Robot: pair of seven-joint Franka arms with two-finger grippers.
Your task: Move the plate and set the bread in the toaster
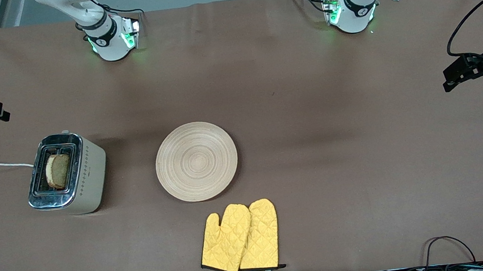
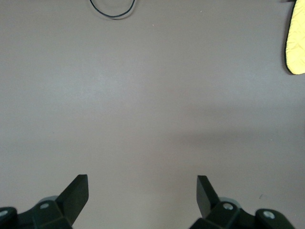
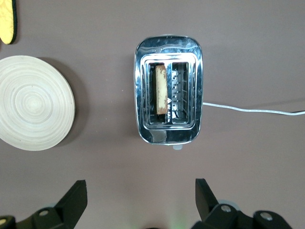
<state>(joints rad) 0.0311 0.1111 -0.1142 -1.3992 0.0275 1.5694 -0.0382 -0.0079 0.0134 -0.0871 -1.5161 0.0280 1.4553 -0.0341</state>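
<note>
A: From high across the bench (image 1: 314, 145) we face both arm bases.

B: Each wrist camera looks straight down. The right one shares the toaster (image 3: 168, 89) and plate (image 3: 33, 102) with our front view; the left shares a mitt's (image 2: 296, 40) edge.

I see a pair of yellow quilted oven mitts (image 1: 239, 238) lying side by side on the brown table cover (image 1: 361, 163), close to the table's camera-side edge, with cables (image 1: 448, 244) nearby.

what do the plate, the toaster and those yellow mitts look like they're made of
Plate: likely wood or bamboo, matte tan with concentric ring grooves. Toaster: mirror-shiny chrome top, cream sides, perhaps painted metal or plastic. Mitts: quilted yellow fabric with dark trim.
</note>
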